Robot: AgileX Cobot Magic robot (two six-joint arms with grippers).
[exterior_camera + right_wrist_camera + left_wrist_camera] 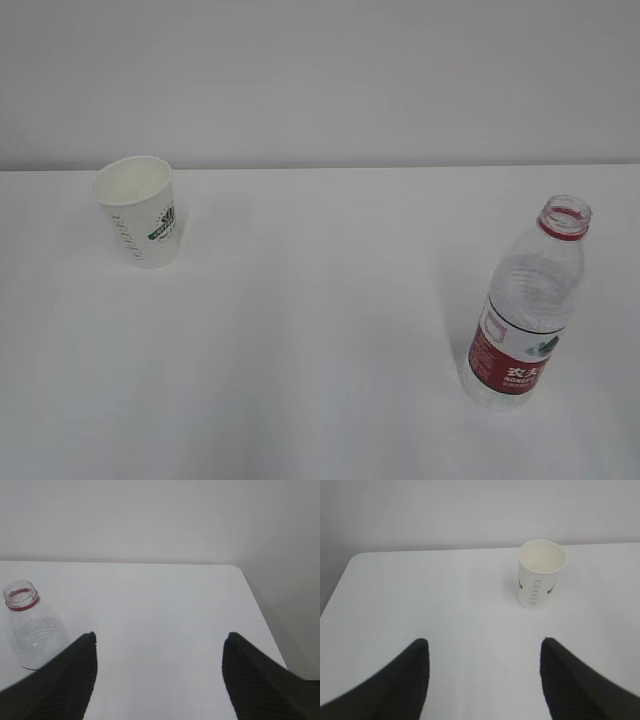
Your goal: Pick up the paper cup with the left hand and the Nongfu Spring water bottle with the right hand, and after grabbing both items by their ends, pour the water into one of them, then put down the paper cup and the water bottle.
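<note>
Waiting at the start: both tools empty, jaws spread wide. Left tool (482, 655) must go up-frame and right to the paper cup (541, 574); right tool (159, 652) must swing left to the uncapped Nongfu Spring water bottle (31, 630), at that frame's left edge. Bare white desk (320, 330), plain pale wall.

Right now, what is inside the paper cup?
The paper cup stands upright on the table with its mouth open. The left wrist view shows only its bare white inner wall; nothing is seen in it. The very bottom is covered by the near rim.
</note>
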